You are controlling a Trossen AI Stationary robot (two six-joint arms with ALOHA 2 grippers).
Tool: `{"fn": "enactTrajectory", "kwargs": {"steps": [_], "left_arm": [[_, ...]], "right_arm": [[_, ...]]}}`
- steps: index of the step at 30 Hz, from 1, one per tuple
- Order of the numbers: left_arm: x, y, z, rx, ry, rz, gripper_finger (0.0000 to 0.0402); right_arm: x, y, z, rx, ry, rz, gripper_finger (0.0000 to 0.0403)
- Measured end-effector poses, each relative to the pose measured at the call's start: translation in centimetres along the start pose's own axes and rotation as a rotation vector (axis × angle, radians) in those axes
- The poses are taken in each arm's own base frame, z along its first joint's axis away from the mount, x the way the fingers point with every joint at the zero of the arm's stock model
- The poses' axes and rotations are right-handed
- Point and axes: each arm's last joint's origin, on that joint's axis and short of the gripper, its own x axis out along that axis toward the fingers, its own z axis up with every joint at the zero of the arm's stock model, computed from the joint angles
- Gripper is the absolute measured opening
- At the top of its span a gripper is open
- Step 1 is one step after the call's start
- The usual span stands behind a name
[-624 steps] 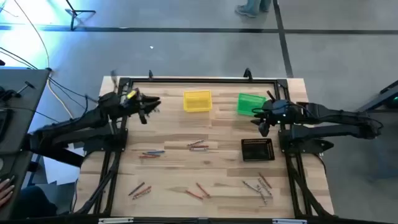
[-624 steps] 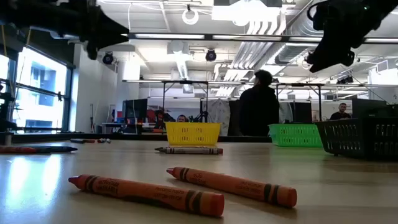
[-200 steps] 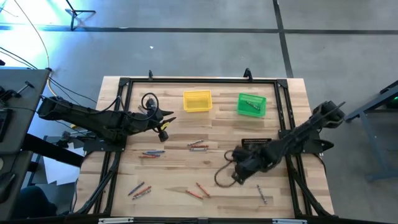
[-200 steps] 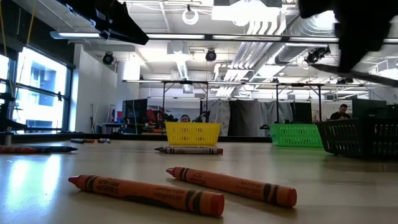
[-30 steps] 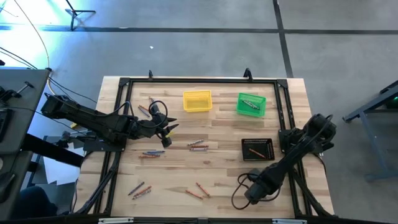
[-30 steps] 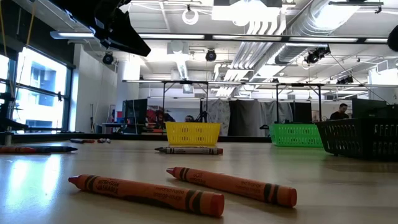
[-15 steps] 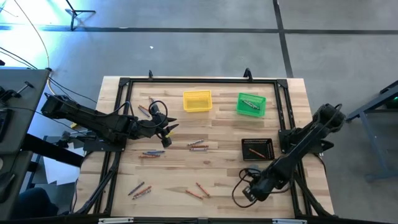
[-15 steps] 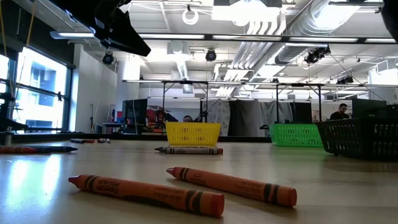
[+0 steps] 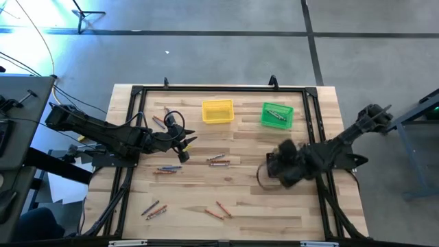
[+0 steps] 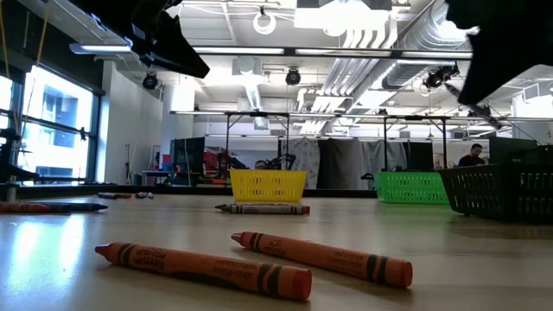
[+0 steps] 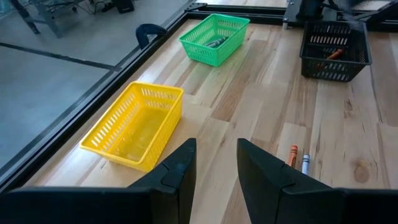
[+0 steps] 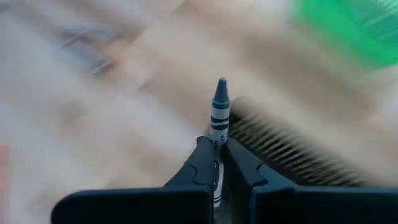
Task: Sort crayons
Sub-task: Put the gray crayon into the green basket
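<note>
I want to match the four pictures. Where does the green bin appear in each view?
High view: green bin at the table's far edge, right of the yellow bin.
Low view: far back, right of centre.
Left wrist view: upper middle.
Right wrist view: blurred green, upper right corner.
Shared landmark: the black bin.

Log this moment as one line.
right claw: shut on grey crayon, over black bin | left claw: open, empty, waiting
</note>
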Motion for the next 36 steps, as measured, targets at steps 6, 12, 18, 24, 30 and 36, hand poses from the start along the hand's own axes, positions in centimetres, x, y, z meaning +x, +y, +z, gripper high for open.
{"fn": "enactTrajectory", "kwargs": {"steps": [6, 12, 18, 24, 30, 36], "left_arm": [[0.0, 0.0, 0.1, -0.007, -0.009, -0.002, 0.0101], [0.0, 0.0, 0.1, -0.005, -0.007, -0.001, 0.0101], [0.0, 0.0, 0.1, -0.003, -0.005, -0.001, 0.0101], [0.0, 0.0, 0.0, 0.001, -0.004, -0.001, 0.0101], [0.0, 0.0, 0.1, 0.015, -0.005, -0.001, 0.0101], [0.0, 0.0, 0.1, 0.015, -0.005, -0.001, 0.0101]], "right_arm": [[1.9, -2.9, 4.7, -0.062, -0.103, -0.244, 0.0003], [4.5, -4.4, 9.2, -0.061, -0.124, -0.330, 0.0003], [6.5, -6.0, 12.8, -0.060, -0.157, -0.363, 0.0004], [7.8, -7.9, 14.8, -0.019, -0.135, -0.408, 0.0004], [9.1, -8.3, 15.2, -0.020, -0.092, -0.437, 0.0005], [11.7, -7.5, 14.9, -0.105, -0.020, -0.476, 0.0005]]}}
